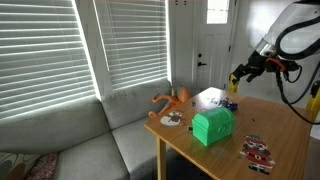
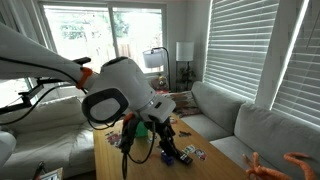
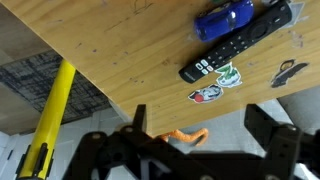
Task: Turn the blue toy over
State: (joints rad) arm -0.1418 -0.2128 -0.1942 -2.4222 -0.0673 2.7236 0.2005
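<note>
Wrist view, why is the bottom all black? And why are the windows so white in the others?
Wrist view: the end effector is close to the lens and unlit, so it shows as a dark shape over the lit table. In an exterior view daylight whitens the blinds; in an exterior view the window is blown out and the nearby arm looks big and soft.

We saw the dark blue toy (image 3: 225, 18) lying on the wooden table (image 3: 120, 60), just beside the black remote (image 3: 237, 43).
</note>
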